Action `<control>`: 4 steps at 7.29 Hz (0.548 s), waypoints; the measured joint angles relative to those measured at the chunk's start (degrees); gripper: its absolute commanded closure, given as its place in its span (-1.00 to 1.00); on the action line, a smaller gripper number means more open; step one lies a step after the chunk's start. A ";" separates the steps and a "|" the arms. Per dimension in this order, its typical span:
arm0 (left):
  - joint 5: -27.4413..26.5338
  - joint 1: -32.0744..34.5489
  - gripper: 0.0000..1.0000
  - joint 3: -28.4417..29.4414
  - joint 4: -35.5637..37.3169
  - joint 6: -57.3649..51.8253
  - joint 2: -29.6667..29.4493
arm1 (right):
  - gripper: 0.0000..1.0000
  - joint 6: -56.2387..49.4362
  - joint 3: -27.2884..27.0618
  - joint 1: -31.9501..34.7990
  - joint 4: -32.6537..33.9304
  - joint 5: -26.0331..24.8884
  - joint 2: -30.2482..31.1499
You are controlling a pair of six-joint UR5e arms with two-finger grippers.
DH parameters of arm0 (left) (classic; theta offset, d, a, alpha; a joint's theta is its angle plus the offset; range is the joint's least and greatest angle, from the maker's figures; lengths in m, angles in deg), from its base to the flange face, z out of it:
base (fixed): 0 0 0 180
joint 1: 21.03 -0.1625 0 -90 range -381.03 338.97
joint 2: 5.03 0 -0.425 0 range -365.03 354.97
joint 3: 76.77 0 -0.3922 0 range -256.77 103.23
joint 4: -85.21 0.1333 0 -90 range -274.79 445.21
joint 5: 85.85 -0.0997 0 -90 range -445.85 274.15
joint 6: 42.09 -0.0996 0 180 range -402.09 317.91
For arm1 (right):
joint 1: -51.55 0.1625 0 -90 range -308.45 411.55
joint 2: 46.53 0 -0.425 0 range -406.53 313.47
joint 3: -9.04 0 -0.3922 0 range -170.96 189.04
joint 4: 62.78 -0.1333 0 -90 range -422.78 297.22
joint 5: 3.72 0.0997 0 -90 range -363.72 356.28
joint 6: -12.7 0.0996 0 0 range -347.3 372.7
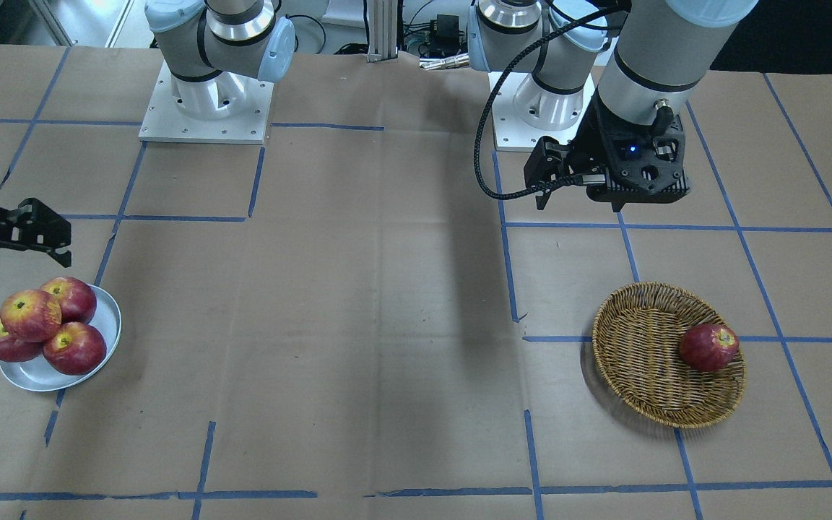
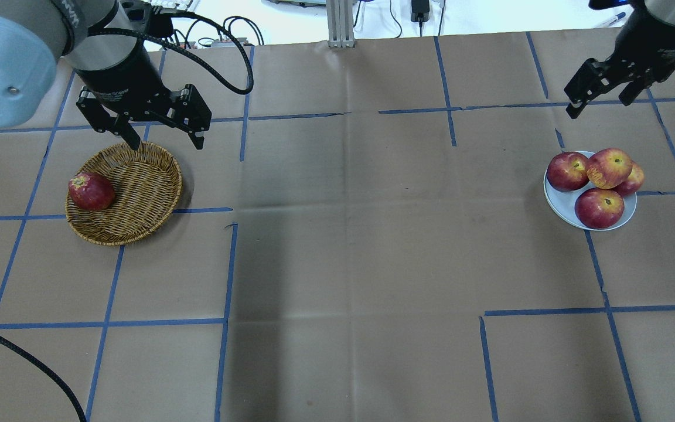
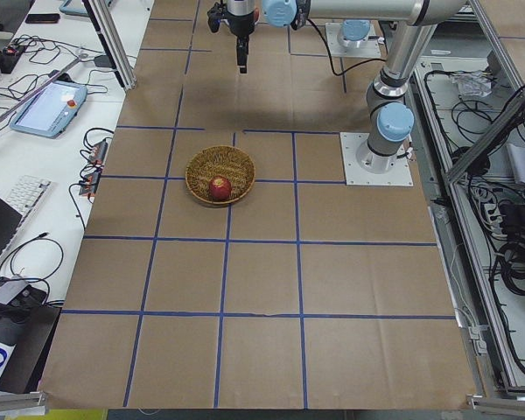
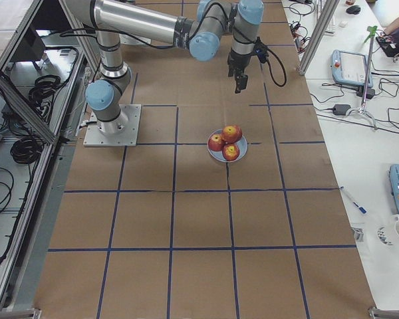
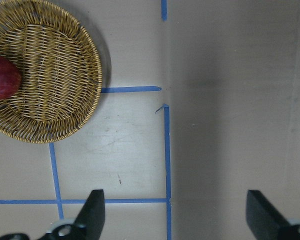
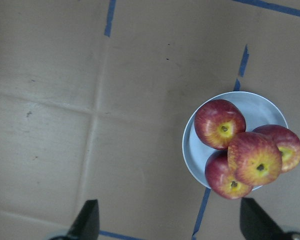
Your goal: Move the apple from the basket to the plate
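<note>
The yellow-blushed apple (image 2: 609,167) lies on top of three darker apples on the pale plate (image 2: 557,199); it also shows in the right wrist view (image 6: 254,158) and the front view (image 1: 30,315). The wicker basket (image 2: 138,187) holds one dark red apple (image 2: 91,191) against its rim. My left gripper (image 2: 164,138) is open and empty, above the table beside the basket. My right gripper (image 2: 600,105) is open and empty, above the table beyond the plate.
Brown paper with blue tape lines covers the table (image 2: 343,234). The arm bases (image 1: 206,101) stand at the robot's side. The basket and plate lie far apart at opposite ends.
</note>
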 measured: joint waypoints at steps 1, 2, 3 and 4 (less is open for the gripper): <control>0.00 0.00 -0.98 0.00 0.00 -0.02 0.00 | -0.99 5.52 -0.40 3.48 -1.79 -0.10 1.99; -0.02 0.00 -0.98 0.00 0.00 -0.05 -0.01 | -0.99 9.92 -1.17 7.01 -2.67 -0.31 3.69; -0.04 -0.01 -0.98 0.00 0.00 -0.04 -0.05 | -0.99 12.93 -1.97 9.62 -2.94 -0.40 5.02; -0.02 -0.05 -0.98 0.00 0.00 0.03 -0.07 | -0.99 14.83 -3.04 11.15 -2.76 -0.38 5.73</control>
